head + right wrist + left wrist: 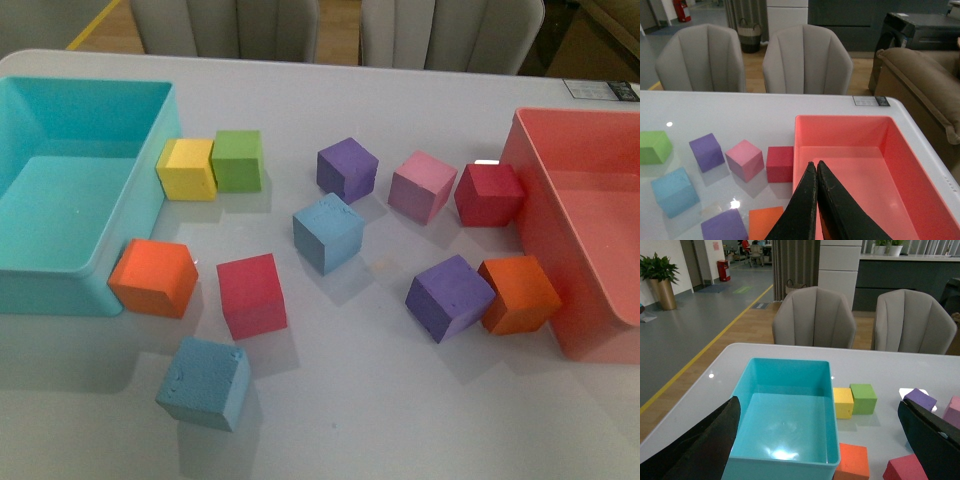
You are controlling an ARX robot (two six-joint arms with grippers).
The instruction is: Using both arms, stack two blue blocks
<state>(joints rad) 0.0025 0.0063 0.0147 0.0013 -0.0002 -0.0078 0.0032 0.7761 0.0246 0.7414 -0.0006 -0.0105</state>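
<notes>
Two sky-blue blocks lie apart on the white table. One blue block (327, 232) sits near the middle; it also shows in the right wrist view (671, 191). The other blue block (205, 383) sits near the front, left of centre. Neither arm shows in the front view. My left gripper (822, 440) is open and empty, its fingers (705, 445) spread wide, held high short of the turquoise bin. My right gripper (815, 167) is shut and empty, held high, short of the pink bin.
A turquoise bin (152, 200) stands at the left, a pink bin (545, 200) at the right. Yellow (187, 168), green (238, 160), two orange (153, 278), two red (251, 295), two purple (347, 168) and a pink cube (422, 186) lie scattered between them. Chairs stand behind the table.
</notes>
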